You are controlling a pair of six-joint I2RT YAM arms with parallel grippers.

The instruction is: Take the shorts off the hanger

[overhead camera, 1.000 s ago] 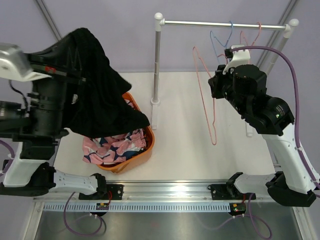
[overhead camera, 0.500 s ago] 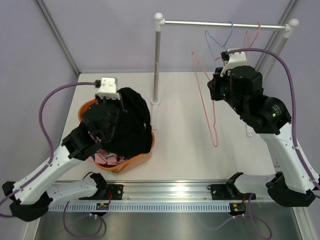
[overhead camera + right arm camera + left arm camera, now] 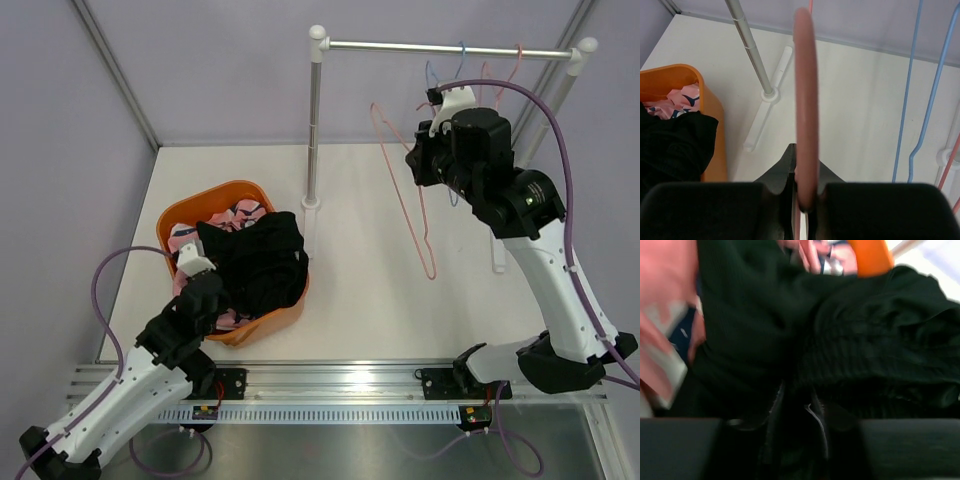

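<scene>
The black shorts lie bunched in the orange basket, draped over its right rim. The pink shorts with navy and white blotches lie under them. The camouflage-print shorts are hidden. My left gripper is low at the basket's near side. In the left wrist view it is buried in the black shorts, with the jaws close together on a fold. My right gripper is shut on a bare pink hanger, held below the rail. The right wrist view shows the pink hanger's wire clamped between the jaws.
The clothes rack has a rail and a left post that stands on the table to the right of the basket. A blue hanger and another pink hanger hang bare on the rail, close to my right wrist.
My left arm has dropped from above the basket to its near side, and the black shorts have settled into the basket. My right gripper has moved the pink hanger a little down and left.
</scene>
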